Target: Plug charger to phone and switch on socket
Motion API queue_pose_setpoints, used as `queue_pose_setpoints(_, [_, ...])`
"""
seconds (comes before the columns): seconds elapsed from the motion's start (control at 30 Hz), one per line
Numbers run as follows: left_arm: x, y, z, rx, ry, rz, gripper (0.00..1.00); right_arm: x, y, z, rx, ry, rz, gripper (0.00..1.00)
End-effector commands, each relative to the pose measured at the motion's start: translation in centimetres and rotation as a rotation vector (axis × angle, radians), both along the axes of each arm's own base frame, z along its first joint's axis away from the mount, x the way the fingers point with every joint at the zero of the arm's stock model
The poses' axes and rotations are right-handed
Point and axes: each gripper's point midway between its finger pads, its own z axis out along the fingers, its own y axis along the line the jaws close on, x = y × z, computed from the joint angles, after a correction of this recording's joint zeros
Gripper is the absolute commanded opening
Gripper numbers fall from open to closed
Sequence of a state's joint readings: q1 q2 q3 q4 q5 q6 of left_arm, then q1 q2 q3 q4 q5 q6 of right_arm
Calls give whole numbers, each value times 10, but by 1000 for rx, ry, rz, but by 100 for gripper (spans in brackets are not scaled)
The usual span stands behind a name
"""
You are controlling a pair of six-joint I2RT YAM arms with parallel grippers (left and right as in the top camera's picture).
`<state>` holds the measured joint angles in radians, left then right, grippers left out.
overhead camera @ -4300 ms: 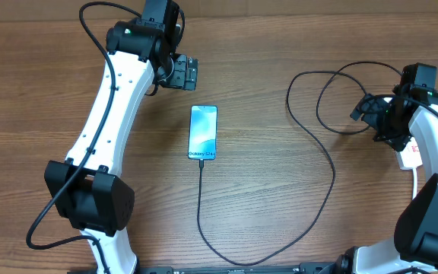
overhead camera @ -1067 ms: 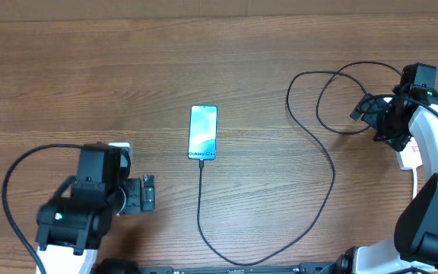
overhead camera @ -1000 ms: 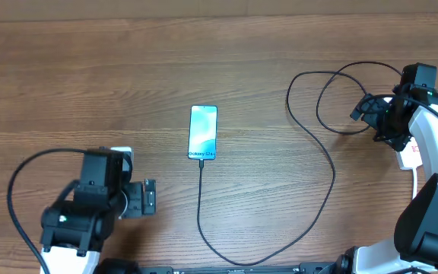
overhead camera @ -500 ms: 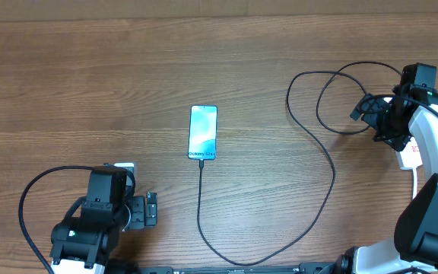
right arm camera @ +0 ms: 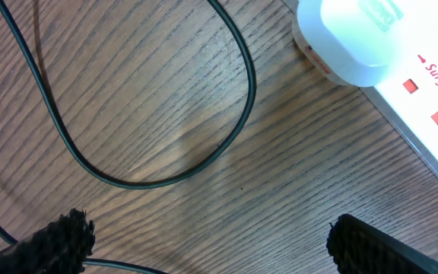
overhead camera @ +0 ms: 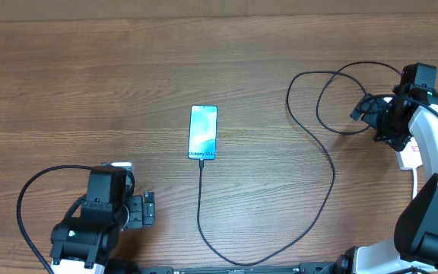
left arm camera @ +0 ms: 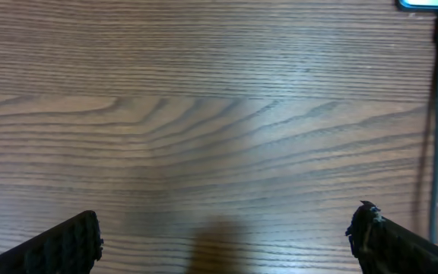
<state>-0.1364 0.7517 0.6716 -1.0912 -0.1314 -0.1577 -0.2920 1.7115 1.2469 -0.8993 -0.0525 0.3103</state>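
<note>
Wooden brown tabletop (overhead camera: 67, 76) carries one phone (overhead camera: 203, 132), one charger (overhead camera: 333, 179) and one socket (right arm camera: 424, 114). The phone lies flat near the middle with its light blue screen up, and its long side runs away from the robot. The charger is a single thin black cable. Its small tip meets the short edge of the phone that is nearer to the robot; the left wrist view shows this joint in its top right corner. From there the cable runs toward the robot, bends to the right of the phone in a wide curve, and makes two loose loops far right of the phone, as far as the overhead view shows.

The socket is white with red print and two small red squares visible. It lies far right of the phone, mostly hidden under the right arm (overhead camera: 432, 129) in the overhead view. One white rounded plug (right arm camera: 348, 38) stands on it. Whether the black cable ends in this plug, the pictures do not show.

Two arms are present, each with one hand. The left hand (left arm camera: 225, 228) is left of the phone and nearer to the robot, well apart from it. Its two fingers (left arm camera: 59, 247) are spread wide over bare wood and grip nothing. The right hand (right arm camera: 210, 228) is far right of the phone, above the cable loops and just beside the socket. Its two fingers are also spread wide, with nothing between them.
</note>
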Motion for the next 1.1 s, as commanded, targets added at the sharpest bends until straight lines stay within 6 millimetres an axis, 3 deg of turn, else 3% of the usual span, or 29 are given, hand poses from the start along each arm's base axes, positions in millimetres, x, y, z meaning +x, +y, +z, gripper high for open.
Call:
queue_pose_setpoints(0.0, [-2,12,-4,61,1,25,100,1,2,1,-1,-5,8,100])
queue_pose_setpoints(0.13, [9,7,-1,35,-55,20,100,1,2,1,-1,-5,8,100])
queue_pose_setpoints(0.33, [53,-13,22,-71,-300,-17,100,1,2,1,-1,-5,8,100])
queue_pose_setpoints(0.47, [68,-33,30,-173,-402,-77,100,1,2,1,-1,-5,8,100])
queue_pose_setpoints(0.63, [75,-45,26,-246,-479,-122,100,1,2,1,-1,-5,8,100])
queue_pose_setpoints(0.87, [79,-42,10,-302,-577,-115,100,1,2,1,-1,-5,8,100])
queue_pose_setpoints(1.07, [83,-40,12,-308,-677,-121,100,1,2,1,-1,-5,8,100])
